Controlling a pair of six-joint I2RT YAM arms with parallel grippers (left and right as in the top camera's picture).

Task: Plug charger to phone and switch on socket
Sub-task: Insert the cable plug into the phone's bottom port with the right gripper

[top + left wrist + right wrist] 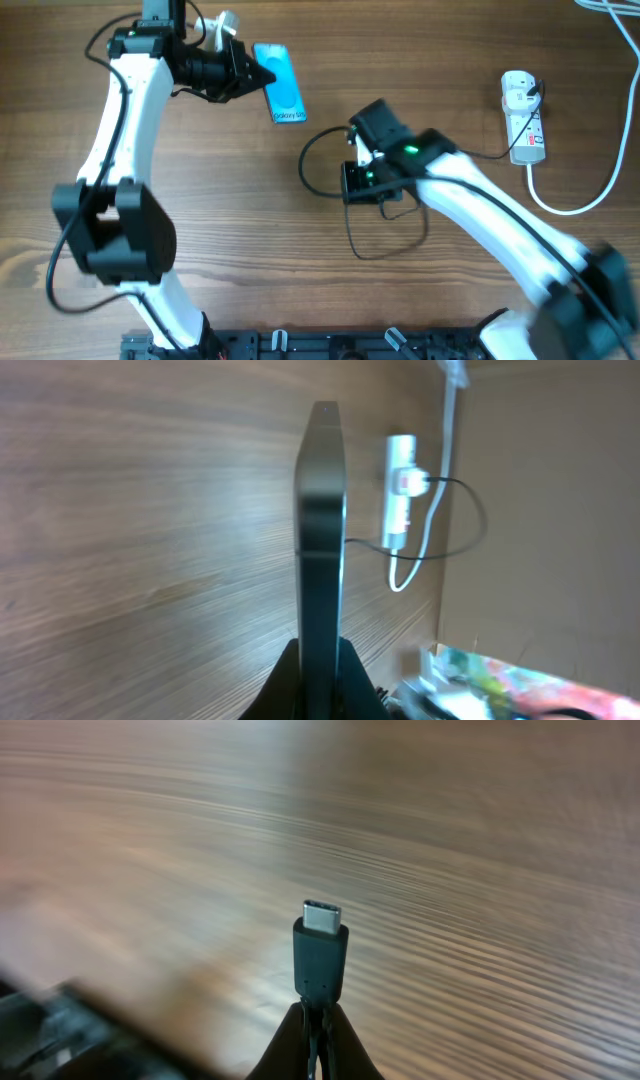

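Observation:
The phone (281, 86), teal-blue screen up, is held at its left end by my left gripper (250, 76), which is shut on it. In the left wrist view the phone (320, 530) shows edge-on between the fingers (320, 670). My right gripper (358, 160) is shut on the charger, whose thin black cable (330, 190) loops on the table. In the right wrist view the connector tip (321, 955) sticks up from the shut fingers (318, 1020). The white socket (524, 115) lies at the right, the cable's plug in it; it also shows in the left wrist view (400, 490).
The socket's thick white cord (590, 190) curves along the right edge of the table. The arm bases and their black cables (300, 345) sit at the front edge. A colourful cluttered area (520, 680) lies beyond the table in the left wrist view.

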